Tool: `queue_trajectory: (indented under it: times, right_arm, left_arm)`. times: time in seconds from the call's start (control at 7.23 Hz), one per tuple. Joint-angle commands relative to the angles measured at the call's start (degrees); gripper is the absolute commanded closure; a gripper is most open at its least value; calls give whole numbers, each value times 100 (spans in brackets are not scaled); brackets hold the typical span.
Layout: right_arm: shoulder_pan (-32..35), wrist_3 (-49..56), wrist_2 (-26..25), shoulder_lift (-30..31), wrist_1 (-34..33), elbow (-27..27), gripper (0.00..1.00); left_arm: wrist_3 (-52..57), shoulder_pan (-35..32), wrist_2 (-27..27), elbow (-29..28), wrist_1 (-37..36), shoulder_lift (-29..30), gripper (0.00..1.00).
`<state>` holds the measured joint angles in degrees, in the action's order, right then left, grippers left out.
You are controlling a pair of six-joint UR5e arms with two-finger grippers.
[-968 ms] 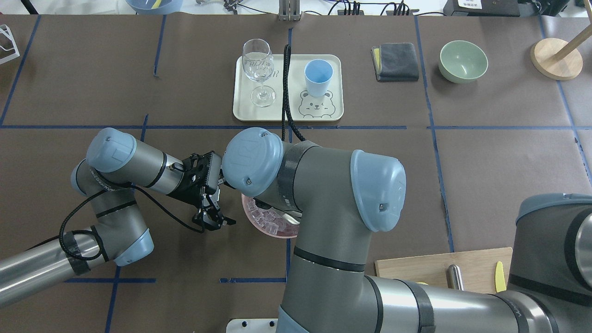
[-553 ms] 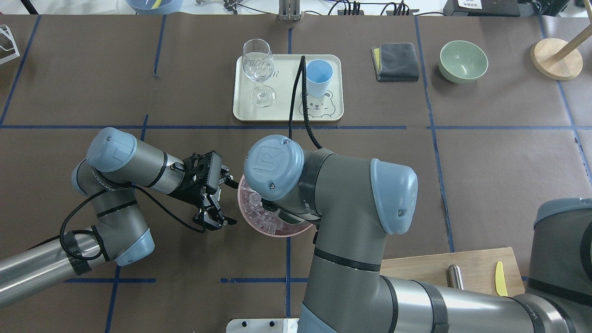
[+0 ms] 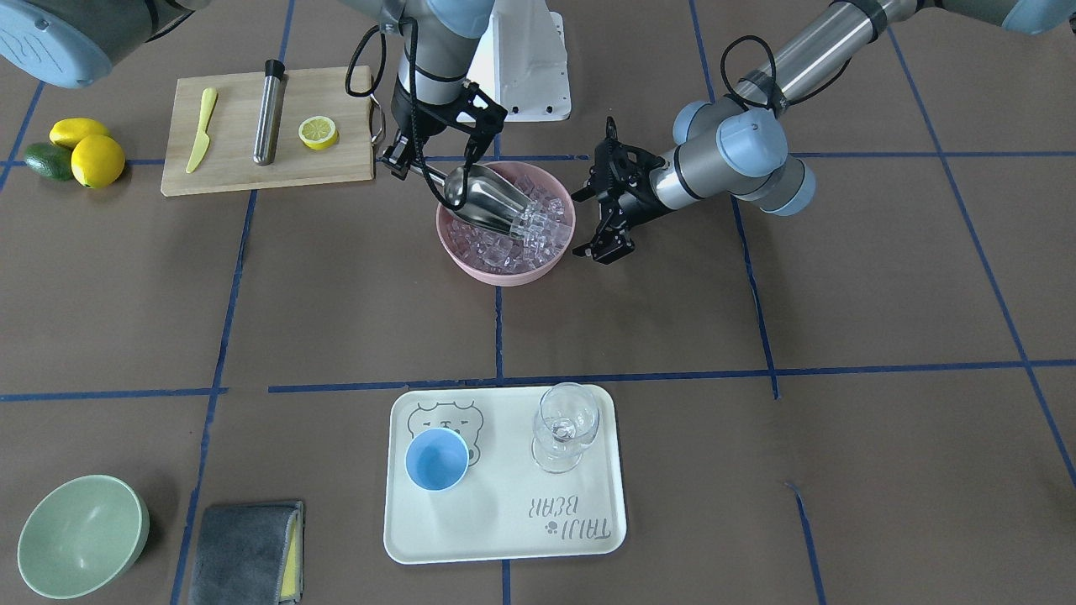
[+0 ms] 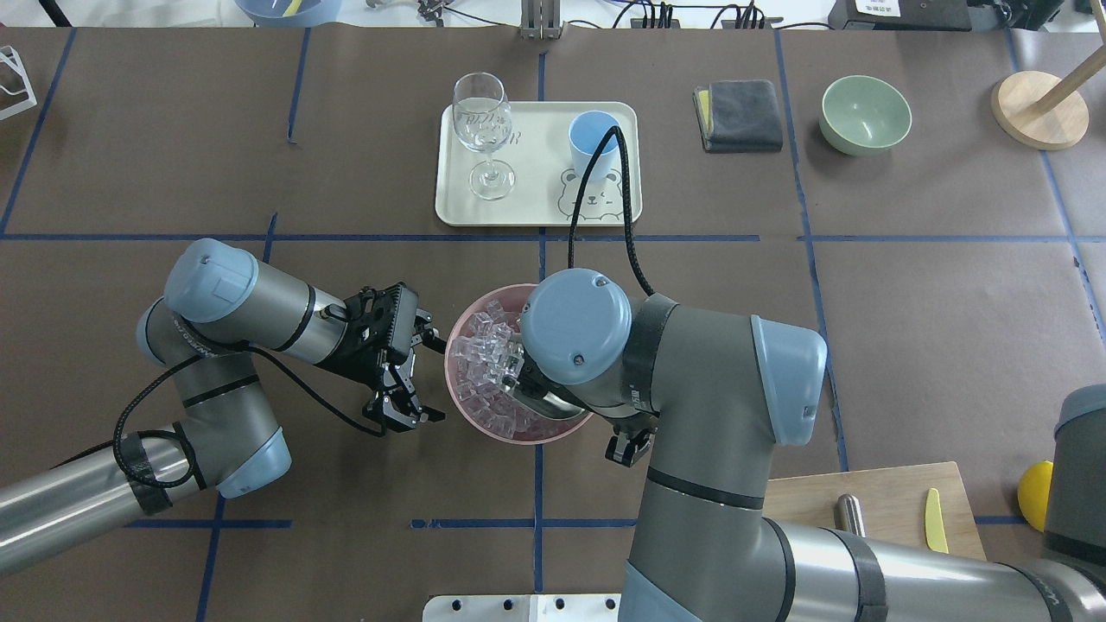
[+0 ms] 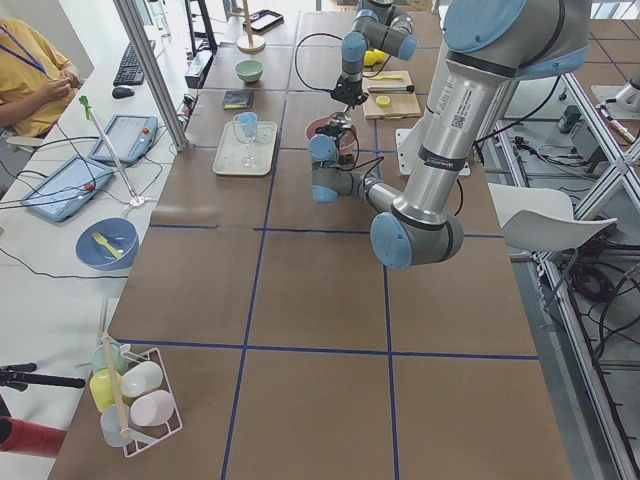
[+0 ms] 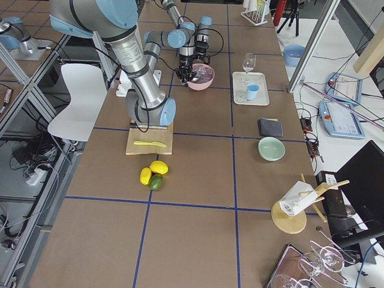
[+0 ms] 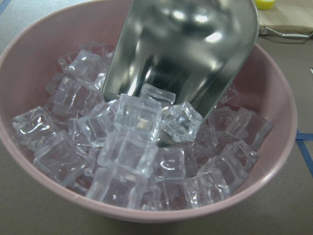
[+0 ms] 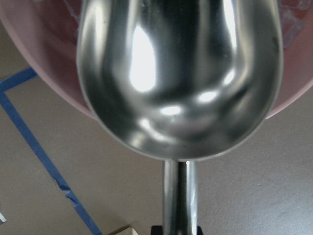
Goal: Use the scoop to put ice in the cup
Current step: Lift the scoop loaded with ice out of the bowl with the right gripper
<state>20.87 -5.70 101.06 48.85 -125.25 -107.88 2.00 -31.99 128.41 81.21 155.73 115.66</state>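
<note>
Dipping into the ice point(image 3: 525, 235) from 10 o'clock of the pink bowl point(image 3: 504, 277), the scoop point(image 3: 483, 197) is grasped by the right gripper point(image 3: 408, 164); the left gripper point(image 3: 588, 225), spread, sits at 3 o'clock

Brown table point(image 4: 950, 328), blue tape grid point(image 4: 950, 238); white chair point(image 6: 78, 102); white side desk point(image 5: 50, 300); bright even light.

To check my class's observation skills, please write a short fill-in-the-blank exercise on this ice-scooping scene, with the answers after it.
The scoop digs into the ice in the ____ bowl.
The cup stands on the tray beside a stemmed ____.
The right gripper holds the scoop by its ____.
Missing words: pink; glass; handle.
</note>
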Motion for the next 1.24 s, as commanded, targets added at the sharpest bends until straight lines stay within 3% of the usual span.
queue_trajectory:
  times: [0.0, 0.55, 1.11]
  right_arm:
    - [23, -97, 203, 264, 473, -14, 100]
    - [128, -344, 546, 800, 1825, -5, 100]
    - [145, -738, 555, 1055, 2583, -118, 100]
  left_arm:
    - [-7, 9, 0, 26, 10, 1, 0]
    - [-33, 9, 0, 97, 1, 62, 0]
    - [-33, 9, 0, 132, -8, 53, 0]
